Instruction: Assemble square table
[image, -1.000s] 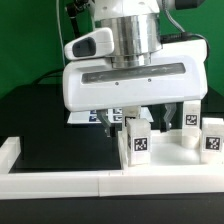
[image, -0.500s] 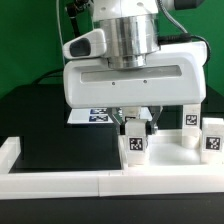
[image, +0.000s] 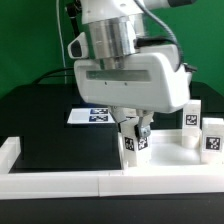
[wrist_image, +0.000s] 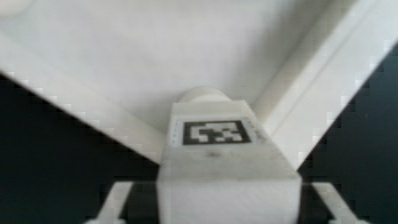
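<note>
Gripper (image: 135, 128): twisting since a second ago, jaws clamping the leg (image: 134, 143).
Meaning: leg screwing into table top (image: 170, 160) beneath the jaws.

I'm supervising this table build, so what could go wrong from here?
1. The hand grips one leg only near its top, so the leg may tilt or slip.
2. Three other legs stand close by on the tabletop; the wide hand body could knock them.
</note>
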